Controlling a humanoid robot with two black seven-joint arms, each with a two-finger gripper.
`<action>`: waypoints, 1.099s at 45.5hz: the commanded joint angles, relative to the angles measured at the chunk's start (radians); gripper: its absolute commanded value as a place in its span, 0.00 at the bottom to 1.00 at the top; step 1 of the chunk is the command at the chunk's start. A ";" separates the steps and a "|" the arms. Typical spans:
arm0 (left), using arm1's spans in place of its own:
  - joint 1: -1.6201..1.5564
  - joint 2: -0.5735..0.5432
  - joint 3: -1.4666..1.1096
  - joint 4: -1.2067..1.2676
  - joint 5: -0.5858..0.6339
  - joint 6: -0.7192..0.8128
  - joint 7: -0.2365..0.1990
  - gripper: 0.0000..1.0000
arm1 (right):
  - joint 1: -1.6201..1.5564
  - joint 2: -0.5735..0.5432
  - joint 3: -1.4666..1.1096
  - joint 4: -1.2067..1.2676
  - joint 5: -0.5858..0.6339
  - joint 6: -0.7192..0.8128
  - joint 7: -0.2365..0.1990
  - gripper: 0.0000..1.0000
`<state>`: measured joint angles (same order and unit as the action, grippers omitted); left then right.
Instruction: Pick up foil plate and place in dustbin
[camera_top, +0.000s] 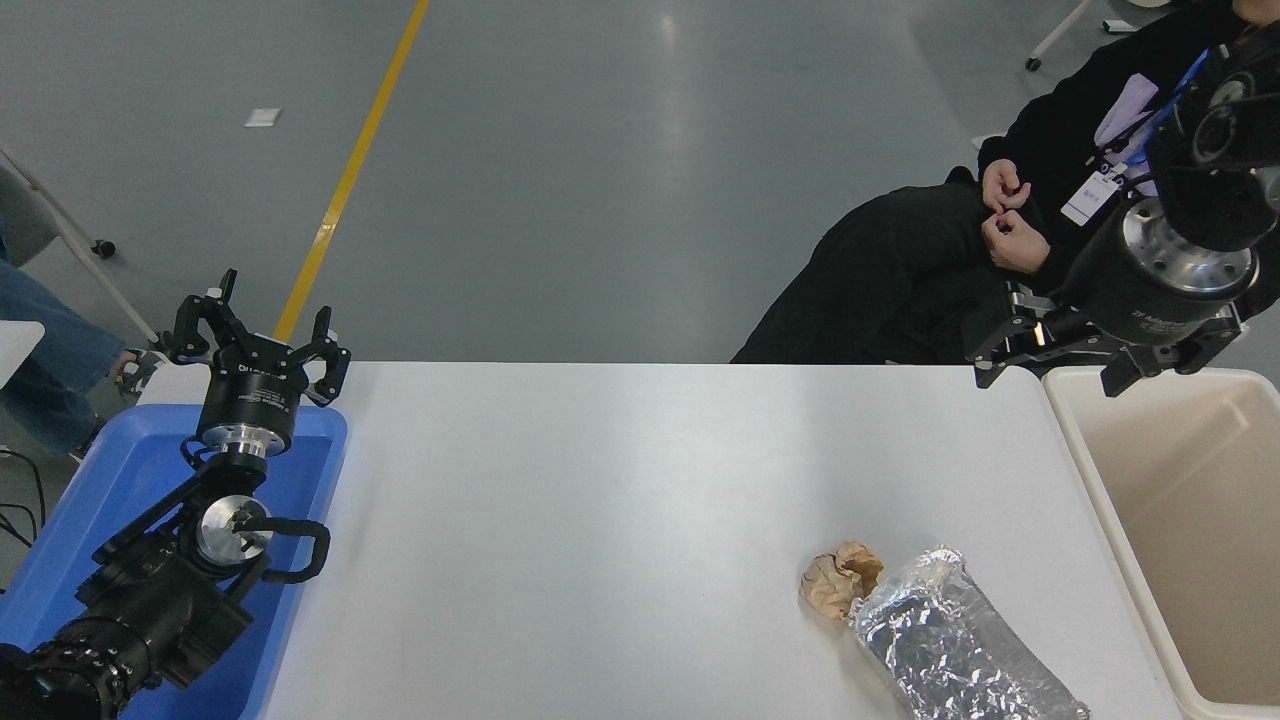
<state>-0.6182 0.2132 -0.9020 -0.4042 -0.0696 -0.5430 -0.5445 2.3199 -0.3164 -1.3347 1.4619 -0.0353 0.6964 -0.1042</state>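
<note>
The foil plate (950, 645) is a crinkled silver tray lying at the table's front right, its near end cut off by the picture's bottom edge. The cream dustbin (1105, 500) stands just right of the table, and what shows of its inside is empty. My right gripper (1048, 380) hangs open and empty over the table's far right corner, at the bin's far rim and well beyond the foil plate. My left gripper (268, 312) is open and parked at the far left.
A small crumpled tan paper ball (840, 582) touches the foil plate's far left corner. A blue tray (120, 490) lies under the left arm. A seated person in black (900, 280) is at the far right side, hands (1010, 215) held together.
</note>
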 joint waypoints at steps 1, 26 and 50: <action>0.000 0.000 0.002 -0.001 0.002 0.000 0.001 0.99 | 0.001 -0.003 0.003 0.000 0.000 0.000 0.000 1.00; 0.000 0.000 0.000 0.001 -0.001 0.000 0.000 0.99 | -0.007 -0.004 0.003 0.000 0.000 0.000 0.000 1.00; 0.000 0.000 0.000 -0.001 -0.001 0.000 0.000 0.99 | -0.017 0.000 0.006 0.000 0.002 0.000 0.001 1.00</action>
<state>-0.6182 0.2132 -0.9020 -0.4047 -0.0705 -0.5430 -0.5444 2.3087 -0.3194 -1.3390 1.4619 -0.0353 0.6964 -0.1043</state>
